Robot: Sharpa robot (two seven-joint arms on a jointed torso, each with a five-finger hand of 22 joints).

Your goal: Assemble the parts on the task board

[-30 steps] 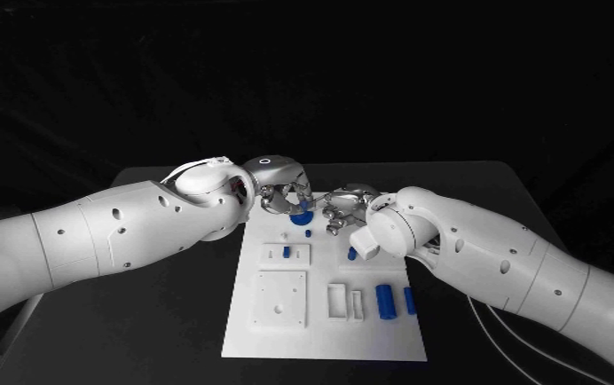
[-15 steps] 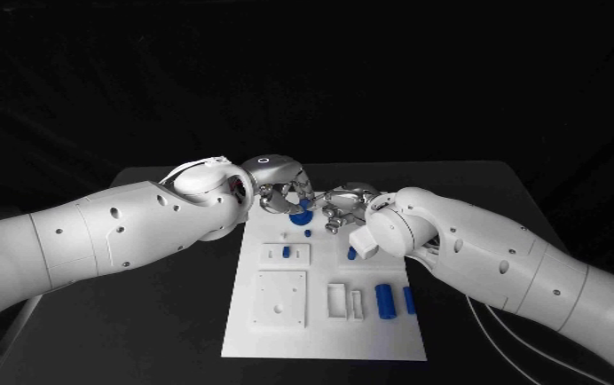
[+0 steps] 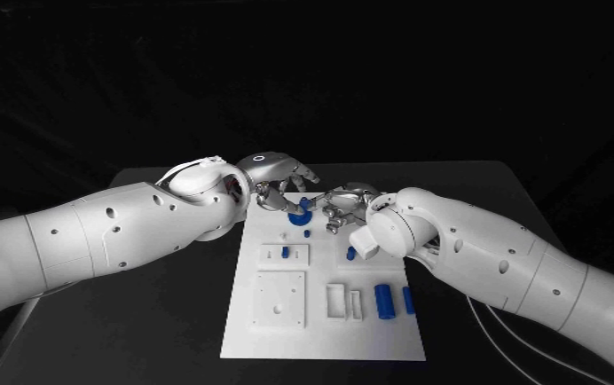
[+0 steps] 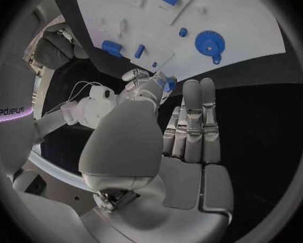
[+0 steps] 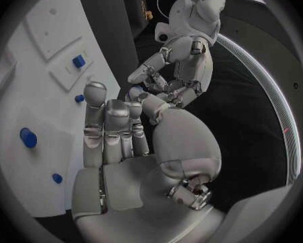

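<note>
A black table (image 3: 167, 314) stands against a dark backdrop (image 3: 307, 57).

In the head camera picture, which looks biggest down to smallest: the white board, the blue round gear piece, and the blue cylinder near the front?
1. task board, by far
2. blue gear, partly hidden by the hands
3. blue cylinder

The last two look close in size, so that ranking is unsure.

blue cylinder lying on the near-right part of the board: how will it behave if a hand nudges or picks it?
The blue cylinder lies on its side on the flat white task board, so a sideways nudge would probably roll it. It looks like a small, smooth, rigid part, likely light and a bit slippery. The blue bar beside it may stop a roll that way.
</note>
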